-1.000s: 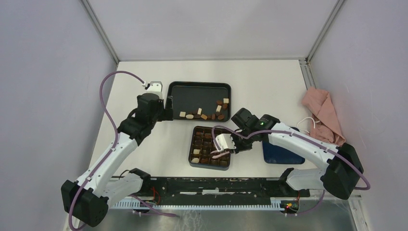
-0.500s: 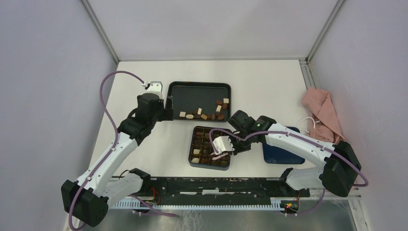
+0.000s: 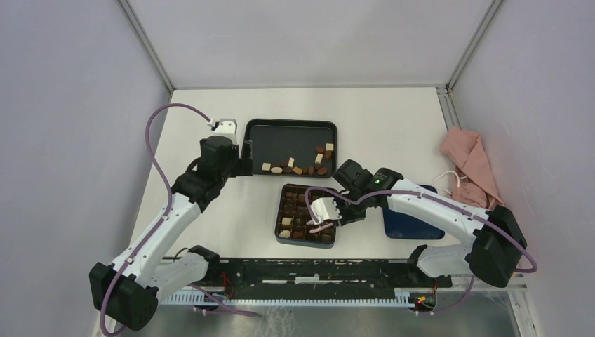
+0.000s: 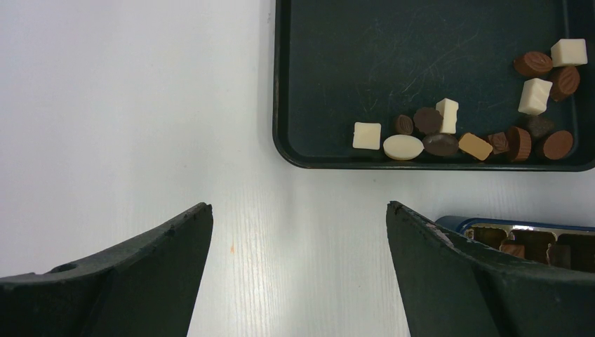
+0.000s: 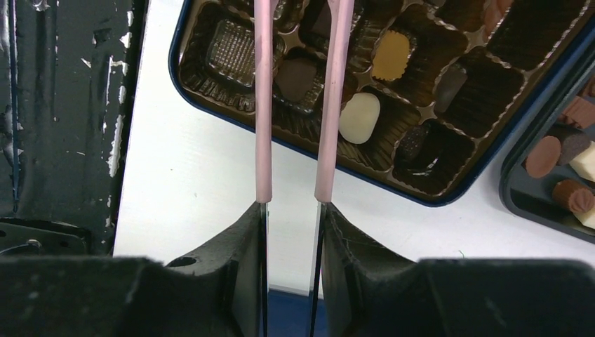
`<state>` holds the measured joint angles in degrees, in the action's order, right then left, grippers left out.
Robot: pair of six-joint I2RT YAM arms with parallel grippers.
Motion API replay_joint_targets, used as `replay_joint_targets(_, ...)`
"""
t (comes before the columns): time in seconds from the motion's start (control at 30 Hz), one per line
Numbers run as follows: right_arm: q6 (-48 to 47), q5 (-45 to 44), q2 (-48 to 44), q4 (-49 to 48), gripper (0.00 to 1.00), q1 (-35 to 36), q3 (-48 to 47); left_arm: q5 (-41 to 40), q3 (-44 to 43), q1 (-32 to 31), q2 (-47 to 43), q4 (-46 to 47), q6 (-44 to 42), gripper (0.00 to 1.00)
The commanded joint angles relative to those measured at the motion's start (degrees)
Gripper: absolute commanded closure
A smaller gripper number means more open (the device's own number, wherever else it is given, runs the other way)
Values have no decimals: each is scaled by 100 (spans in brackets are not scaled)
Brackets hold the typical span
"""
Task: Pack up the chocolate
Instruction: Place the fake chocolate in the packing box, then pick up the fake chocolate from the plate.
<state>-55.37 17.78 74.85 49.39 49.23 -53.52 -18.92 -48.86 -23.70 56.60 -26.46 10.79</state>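
White table, left end effector agape beside tray rim, right end effector clamping tweezers over box

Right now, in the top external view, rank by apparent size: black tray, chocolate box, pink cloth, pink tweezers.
1. black tray, largest
2. chocolate box and crumpled pink cloth: about alike, left unranked
3. pink tweezers, smallest

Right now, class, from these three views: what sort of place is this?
Probably a robotics lab test cell, not a kitchen: a white table boxed in by plain walls, two robot arms bolted at its near edge, and the right gripper holding pink tweezers over a compartmented chocolate box.
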Motion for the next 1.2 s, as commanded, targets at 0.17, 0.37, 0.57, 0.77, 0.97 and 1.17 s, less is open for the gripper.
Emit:
replay_joint_targets(0.17, -205, 610, 169, 127, 67, -1008, -1308, 86, -18, 32, -91, 167, -259, 2)
replay_joint_targets(0.37, -200, -252, 1099, -173, 67, -1390, -2248, 96, -18, 36, -124, 167, -261, 2)
replay_joint_targets(0.57, -158, -1016, 2447, -283, 66, -1406, -3275, 107, -18, 40, -157, 167, -261, 3)
replay_joint_targets(0.77, -166, -1372, 3264, -141, 66, -1431, -3910, 149, -10, 34, -189, 176, -261, 3)
replay_joint_targets(0.97, -226, -1689, 3202, -98, 66, -1619, -3625, 224, -20, 33, -167, 185, -268, 3)
replay_joint_targets(1.17, -296, -1997, 3112, -186, 65, -1941, -3250, 309, -45, 48, -97, 176, -279, 3)
